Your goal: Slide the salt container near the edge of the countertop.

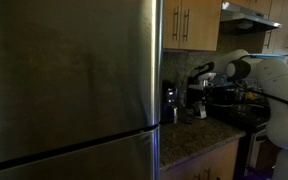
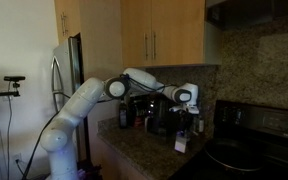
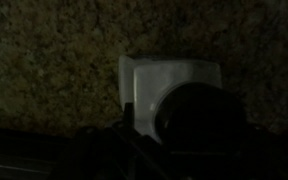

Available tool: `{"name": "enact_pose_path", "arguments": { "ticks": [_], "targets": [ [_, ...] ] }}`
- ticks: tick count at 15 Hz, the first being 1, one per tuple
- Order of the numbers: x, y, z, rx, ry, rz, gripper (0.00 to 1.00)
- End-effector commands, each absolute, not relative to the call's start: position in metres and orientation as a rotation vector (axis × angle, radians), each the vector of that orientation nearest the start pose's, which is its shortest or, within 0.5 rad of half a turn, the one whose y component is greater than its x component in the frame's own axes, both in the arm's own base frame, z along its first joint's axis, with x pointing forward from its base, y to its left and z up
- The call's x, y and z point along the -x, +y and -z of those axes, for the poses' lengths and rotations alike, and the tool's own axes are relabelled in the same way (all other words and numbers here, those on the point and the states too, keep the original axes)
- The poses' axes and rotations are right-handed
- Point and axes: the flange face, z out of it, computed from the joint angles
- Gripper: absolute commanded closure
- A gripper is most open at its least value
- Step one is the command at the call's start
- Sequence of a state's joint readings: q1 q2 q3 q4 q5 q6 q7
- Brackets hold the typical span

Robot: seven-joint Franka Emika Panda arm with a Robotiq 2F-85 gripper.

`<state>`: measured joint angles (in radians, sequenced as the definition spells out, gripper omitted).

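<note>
- The refrigerator [image 1: 69,80] walls off 1 end of the countertop [image 1: 189,135].
- A steel canister [image 1: 170,102] and a dark appliance [image 2: 160,116] crowd the back.
- Bare granite lies open in front of the salt container [image 2: 181,144]; the stove top [image 2: 246,152] bounds the far side.

Nothing written can be read in any view. The small pale greyish salt container [image 3: 159,80] is too dim in the wrist view to make out any label, and the large stainless-steel refrigerator door [image 1: 69,75] is too blurred.
</note>
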<state>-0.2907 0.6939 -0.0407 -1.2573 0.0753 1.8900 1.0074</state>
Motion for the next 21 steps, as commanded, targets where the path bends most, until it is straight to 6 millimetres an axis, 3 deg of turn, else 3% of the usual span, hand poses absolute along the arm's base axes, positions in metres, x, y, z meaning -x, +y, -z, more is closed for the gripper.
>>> {"name": "enact_pose_path", "arguments": {
  "ticks": [1,3,4,8,12,17,21],
  "targets": [
    [-0.695,-0.226,-0.346,2.416,1.961,-0.125,0.20],
    [-0.690,-0.225,-0.346,2.408,1.964,-0.135,0.20],
    [-0.687,-0.220,-0.338,2.436,1.946,-0.143,0.45],
    [-0.661,-0.203,-0.334,2.560,1.749,-0.103,0.45],
    [-0.628,-0.194,-0.323,2.580,1.550,-0.159,0.45],
    [-0.592,-0.184,-0.317,2.521,1.466,-0.175,0.45],
    [-0.581,-0.188,-0.321,2.502,1.509,0.030,0.45]
  ]
}}
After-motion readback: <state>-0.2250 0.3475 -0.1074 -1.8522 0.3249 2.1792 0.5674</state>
